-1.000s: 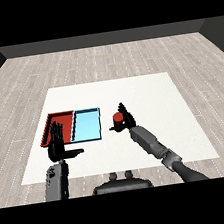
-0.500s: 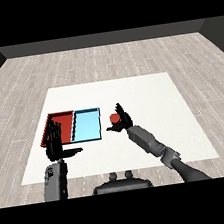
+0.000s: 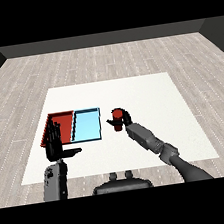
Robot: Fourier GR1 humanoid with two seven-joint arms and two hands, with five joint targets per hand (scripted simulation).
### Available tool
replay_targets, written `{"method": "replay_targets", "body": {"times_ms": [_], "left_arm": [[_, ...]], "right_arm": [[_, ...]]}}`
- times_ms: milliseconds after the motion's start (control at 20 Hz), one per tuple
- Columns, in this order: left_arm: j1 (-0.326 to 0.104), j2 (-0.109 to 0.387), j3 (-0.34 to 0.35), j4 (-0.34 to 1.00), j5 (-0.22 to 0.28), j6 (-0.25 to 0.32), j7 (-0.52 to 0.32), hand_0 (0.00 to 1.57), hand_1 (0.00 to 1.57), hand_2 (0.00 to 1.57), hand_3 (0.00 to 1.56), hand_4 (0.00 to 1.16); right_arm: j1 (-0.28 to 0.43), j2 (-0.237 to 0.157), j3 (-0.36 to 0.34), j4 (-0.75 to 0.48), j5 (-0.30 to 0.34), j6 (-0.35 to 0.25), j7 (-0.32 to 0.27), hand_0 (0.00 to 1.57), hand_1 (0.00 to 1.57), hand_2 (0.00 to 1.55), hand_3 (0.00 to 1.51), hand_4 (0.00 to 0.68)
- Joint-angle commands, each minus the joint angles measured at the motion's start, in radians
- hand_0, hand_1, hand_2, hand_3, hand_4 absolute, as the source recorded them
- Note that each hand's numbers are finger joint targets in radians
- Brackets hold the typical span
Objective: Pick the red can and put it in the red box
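We see our right hand [image 3: 124,121] out over the white table [image 3: 147,99], and its black fingers are curled round the red can [image 3: 116,115]. The can stands up straight in our grip, with its red top showing above the fingers. It is just to the right of the light blue tray [image 3: 87,125], with a small strip of white table between them. It is not in any tray. The red tray [image 3: 61,122] lies on the far side of the blue one, touching it along one edge, so the can is well apart from the red tray. Our left hand [image 3: 55,143] is held up in front of the red tray and hides part of its near left corner. Its fingers point straight up and its thumb sticks out to the side, and it holds nothing.
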Motion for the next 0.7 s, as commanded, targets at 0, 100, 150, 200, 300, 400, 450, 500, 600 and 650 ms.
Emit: {"method": "replay_targets", "body": {"times_ms": [0,100,150,200,300,400,450,500,600,650], "left_arm": [[0.051,-0.04,-0.055,-0.054,-0.064,0.033,-0.029,0.0,0.0,0.0,0.0,0.0],[0.006,-0.026,-0.031,-0.012,-0.029,0.025,0.009,0.0,0.0,0.0,0.0,0.0],[0.0,0.005,0.004,-0.013,0.01,0.002,0.032,0.0,0.0,0.0,0.0,0.0],[0.006,0.004,0.011,0.002,0.012,-0.007,-0.008,0.0,0.0,0.0,0.0,0.0],[0.006,0.019,0.012,0.007,0.001,-0.013,-0.008,0.0,0.0,0.0,0.0,0.0],[0.001,-0.03,-0.034,-0.001,-0.049,0.039,-0.008,0.0,0.0,0.0,0.0,0.0],[0.039,-0.003,-0.025,-0.044,-0.007,-0.01,0.021,0.0,0.0,0.0,0.0,0.0],[-0.04,-0.012,-0.019,0.017,-0.036,0.033,0.015,0.0,0.0,0.0,0.0,0.0],[0.02,0.004,-0.01,-0.042,-0.011,0.004,0.023,0.0,0.0,0.0,0.0,0.0],[-0.042,0.006,-0.005,0.041,-0.01,0.0,0.011,0.0,0.0,0.0,0.0,0.0]], "right_arm": [[-0.035,0.0,0.05,0.032,0.005,-0.096,0.08,1.48,1.48,1.46,1.41,0.514],[-0.002,0.0,0.083,0.04,0.004,-0.091,0.068,1.48,1.48,1.46,1.41,0.524],[-0.023,0.0,0.079,0.054,-0.011,-0.076,0.092,1.48,1.48,1.46,1.41,0.534],[-0.041,0.0,0.1,0.054,0.007,-0.094,0.126,1.49,1.49,1.47,1.42,0.518],[0.007,0.0,0.102,0.049,-0.008,-0.088,0.075,1.52,1.52,1.48,1.41,0.523],[-0.024,0.0,0.091,0.084,-0.005,-0.046,0.071,1.51,1.51,1.47,1.4,0.526],[-0.047,0.0,0.101,0.018,-0.029,-0.107,0.079,1.47,1.47,1.45,1.39,0.526],[-0.064,0.0,0.095,0.041,-0.029,-0.11,0.076,1.47,1.47,1.45,1.39,0.521],[-0.066,0.0,0.095,-0.004,-0.029,-0.118,0.031,1.48,1.48,1.44,1.38,0.537],[-0.082,0.0,0.042,0.074,-0.011,-0.055,-0.023,1.51,1.51,1.46,1.39,0.54]]}}
